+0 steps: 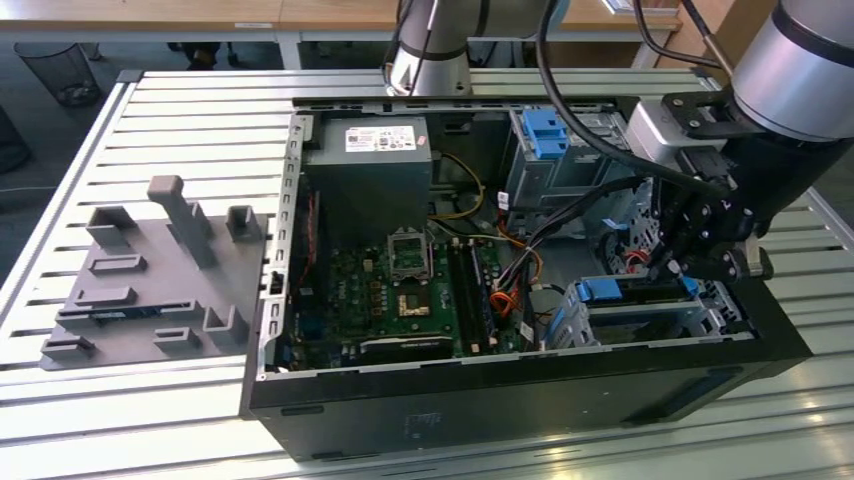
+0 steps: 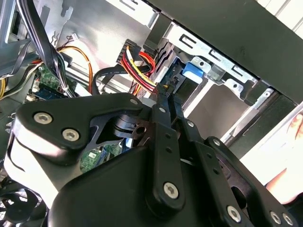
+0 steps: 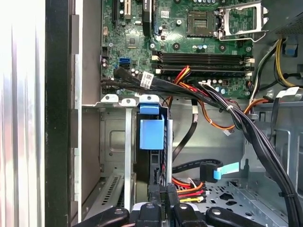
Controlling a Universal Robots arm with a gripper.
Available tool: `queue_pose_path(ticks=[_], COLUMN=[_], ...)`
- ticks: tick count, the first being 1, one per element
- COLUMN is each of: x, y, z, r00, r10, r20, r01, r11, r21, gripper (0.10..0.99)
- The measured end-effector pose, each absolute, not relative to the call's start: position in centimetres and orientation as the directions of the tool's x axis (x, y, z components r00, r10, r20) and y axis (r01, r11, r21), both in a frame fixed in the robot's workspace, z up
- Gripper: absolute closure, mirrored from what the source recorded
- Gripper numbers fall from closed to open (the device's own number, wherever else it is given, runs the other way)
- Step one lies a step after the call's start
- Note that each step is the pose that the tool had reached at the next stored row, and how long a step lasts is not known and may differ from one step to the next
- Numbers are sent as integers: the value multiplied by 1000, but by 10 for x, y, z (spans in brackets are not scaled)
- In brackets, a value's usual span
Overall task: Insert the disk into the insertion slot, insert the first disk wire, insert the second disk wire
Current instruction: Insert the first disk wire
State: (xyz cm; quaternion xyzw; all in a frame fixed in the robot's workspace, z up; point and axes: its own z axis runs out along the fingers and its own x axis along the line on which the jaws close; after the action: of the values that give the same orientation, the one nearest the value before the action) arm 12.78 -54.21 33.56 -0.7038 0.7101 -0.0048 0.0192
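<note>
Listing by the exterior view's left to right: grey fixture (image 1: 147, 270) at the table (image 1: 200, 120) left edge. Motherboard (image 1: 400, 280) in mid-case (image 1: 507, 400). Slot (image 1: 641, 325) in the case's lower right corner, with the disk (image 1: 603, 290) seated in it. My gripper (image 1: 674, 268) hangs just over the disk's end. I judge the jaws are drawn nearly together, pinching the plug of the red-yellow wire (image 2: 139, 71), which points at the disk's edge. A cable bundle (image 3: 227, 111) crowds close beside.

Setting was a robotics lab: open computer case (image 1: 534, 400) sat on a slatted aluminium bench (image 1: 200, 110), grey fixture block (image 1: 147, 290) at 9 o'clock, wooden desks (image 1: 160, 12) at 12 o'clock.
</note>
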Motion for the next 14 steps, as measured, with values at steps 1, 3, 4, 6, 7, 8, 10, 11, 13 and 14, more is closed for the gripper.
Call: queue_pose_path(ticks=[1, 3, 4, 6, 7, 8, 10, 11, 13, 14], x=[128, 128, 128, 128, 128, 128, 128, 129, 129, 129], y=[-542, -543, -544, -544, -545, -545, -545, -545, -545, -545], z=[335, 335, 335, 335, 335, 335, 335, 335, 335, 335], r00=[-9, -9, -9, -9, -9, -9, -10, -12, -13, -14], r10=[-1000, -1000, -1000, -1000, -1000, -1000, -1000, -1000, -1000, -1000], r20=[-21, -21, -21, -21, -20, -20, -21, -21, -21, -20], r01=[-999, -999, -999, -999, -999, -999, -999, -999, -999, -999], r11=[9, 10, 9, 10, 10, 10, 11, 12, 14, 15], r21=[-34, -34, -34, -34, -34, -34, -34, -34, -34, -34], gripper=[918, 918, 918, 918, 918, 918, 918, 918, 918, 918])
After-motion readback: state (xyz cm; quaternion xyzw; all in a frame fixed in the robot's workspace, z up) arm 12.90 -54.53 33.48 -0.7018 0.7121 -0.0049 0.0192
